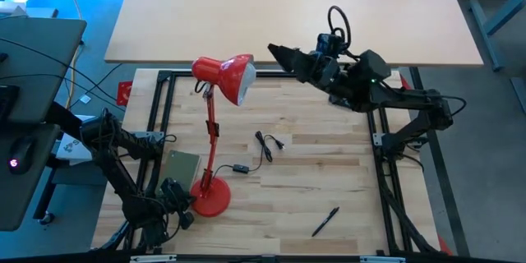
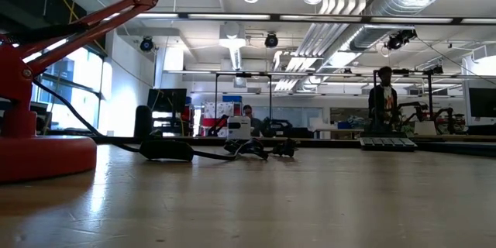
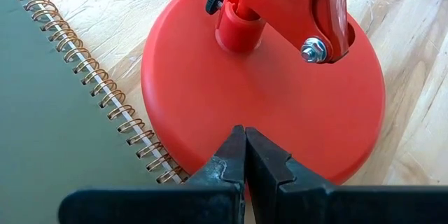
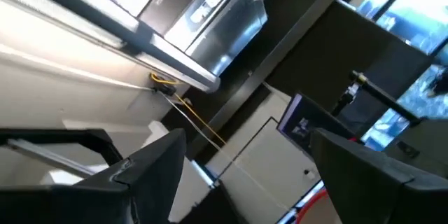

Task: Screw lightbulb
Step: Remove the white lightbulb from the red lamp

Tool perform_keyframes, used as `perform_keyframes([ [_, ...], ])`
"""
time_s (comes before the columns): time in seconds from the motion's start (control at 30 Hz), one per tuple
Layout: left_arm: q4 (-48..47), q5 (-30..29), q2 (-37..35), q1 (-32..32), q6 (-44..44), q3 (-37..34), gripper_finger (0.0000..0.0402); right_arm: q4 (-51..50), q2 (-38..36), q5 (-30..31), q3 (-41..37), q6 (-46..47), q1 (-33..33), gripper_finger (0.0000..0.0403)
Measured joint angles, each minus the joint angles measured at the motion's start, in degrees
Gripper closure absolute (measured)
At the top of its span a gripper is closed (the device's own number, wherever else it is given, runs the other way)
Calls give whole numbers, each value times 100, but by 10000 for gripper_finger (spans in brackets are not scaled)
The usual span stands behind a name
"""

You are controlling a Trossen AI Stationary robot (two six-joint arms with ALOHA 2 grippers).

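Observation:
A red desk lamp stands on its round base [image 1: 211,201] at the table's near left, and its shade [image 1: 223,76] leans toward the far side. No lightbulb shows in any view. My left gripper [image 1: 186,212] is shut at the base's left rim. My right gripper [image 1: 276,50] is open and empty, raised to the right of the shade. In the right wrist view [image 4: 248,138] nothing lies between its fingers, which point up at the ceiling. My left gripper rests its shut fingertips [image 3: 234,155] on the top of the lamp base near its rim [image 3: 210,147], on the side by the notebook. The fingers come slanting down from the table's left. The base stays flat on the table.
A green spiral notebook [image 1: 182,167] [image 3: 56,112] lies just left of the lamp base, close to my left fingers. The lamp's black cord with switch [image 1: 240,168] and plug [image 1: 268,143] lies mid-table. A black pen [image 1: 325,221] lies near the front right. People stand in the room beyond.

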Motion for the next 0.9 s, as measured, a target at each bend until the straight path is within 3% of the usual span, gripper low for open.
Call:
perform_keyframes([
  [0.13, 0, 6, 2, -2, 0, 0, 401, 28, 2, -33, 110, -419, 78, 73],
  [0.33, -1, 34, 0, 0, -13, 0, 401, -1441, 2, 12, 600, -244, 67, 9],
  [0.5, -4, 37, 2, 0, -8, 0, 402, -2072, 0, 599, 831, 444, 106, 18],
  [0.7, -8, 42, 4, 0, -2, 0, 401, -2160, 0, 293, 833, 1014, 88, 20],
  [0.9, -10, 37, 4, 0, 0, -2, 401, -2231, -2, 225, 833, 2466, 66, 20],
])
